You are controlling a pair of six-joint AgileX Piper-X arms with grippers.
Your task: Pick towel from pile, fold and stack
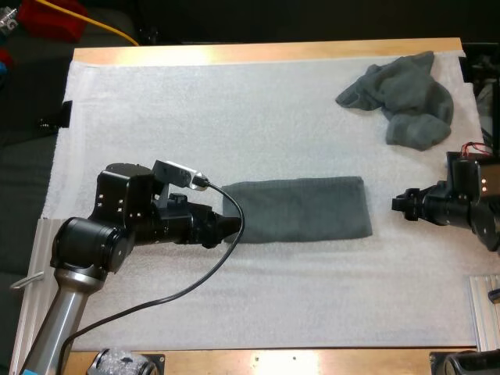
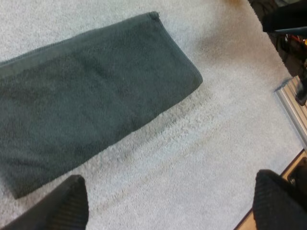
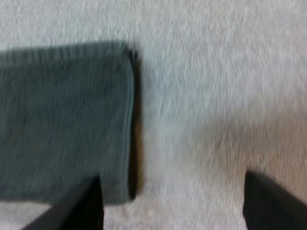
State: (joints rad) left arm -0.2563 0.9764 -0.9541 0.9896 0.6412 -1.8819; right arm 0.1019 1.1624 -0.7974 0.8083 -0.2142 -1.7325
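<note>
Covering the wooden table, a white mat bears a folded towel (both jaws apart).

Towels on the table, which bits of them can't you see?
- Folded towel, high view: one corner is hidden behind the left gripper.
- Folded towel, right wrist view: cut off by the picture's edge.
- Crumpled towel, high view: bunching hides whether it is one towel or more.

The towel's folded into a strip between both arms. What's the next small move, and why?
Probably ease the right gripper in to the short end of the folded towel facing it. Its jaws stand open and apart from the cloth, while the left gripper, also open, is at the other end.
</note>
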